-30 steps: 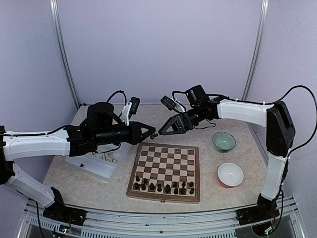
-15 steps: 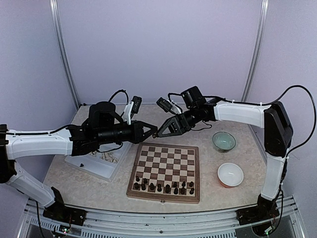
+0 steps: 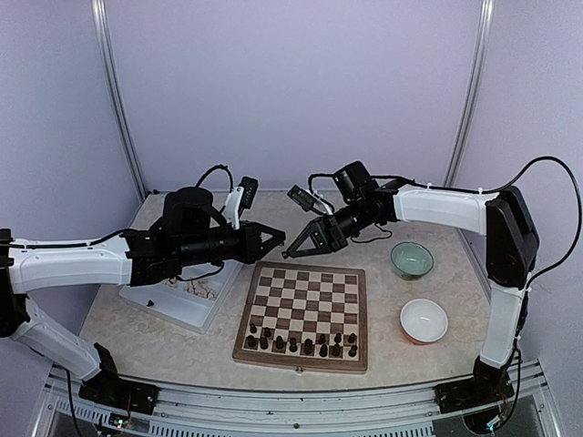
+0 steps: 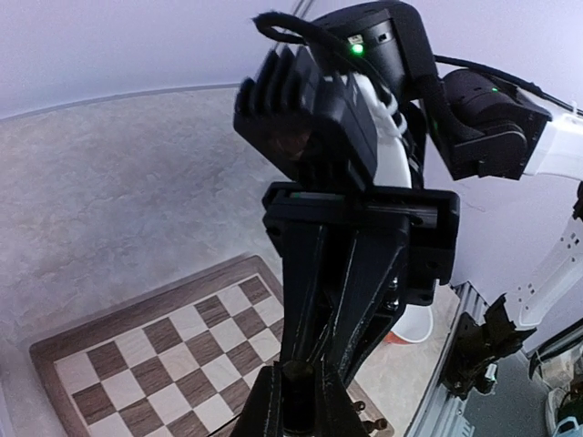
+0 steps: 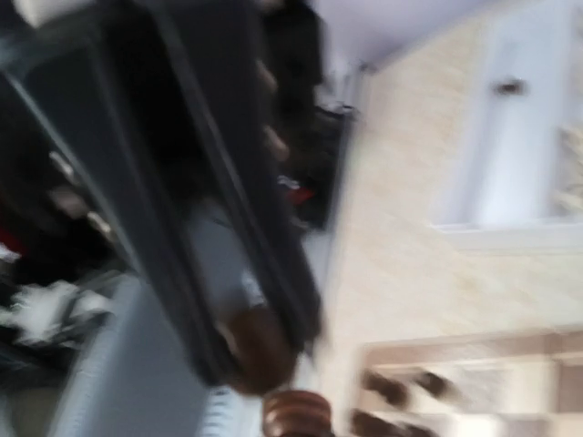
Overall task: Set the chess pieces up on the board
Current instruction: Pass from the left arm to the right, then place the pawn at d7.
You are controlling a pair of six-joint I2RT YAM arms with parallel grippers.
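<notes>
Above the board's (image 3: 310,293) far edge, a tiny dark chess piece (image 3: 283,246) is clamped in the left gripper (image 3: 277,241). The right gripper (image 3: 290,248), clenched, meets it tip to tip. From the left wrist, it is seen as a dark knob. From the right wrist, a blurred brown rounded end is seen; its long axis cannot be told.

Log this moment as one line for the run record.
stage: handover above far side of board | left gripper: shut on dark piece | right gripper: shut on another piece
</notes>
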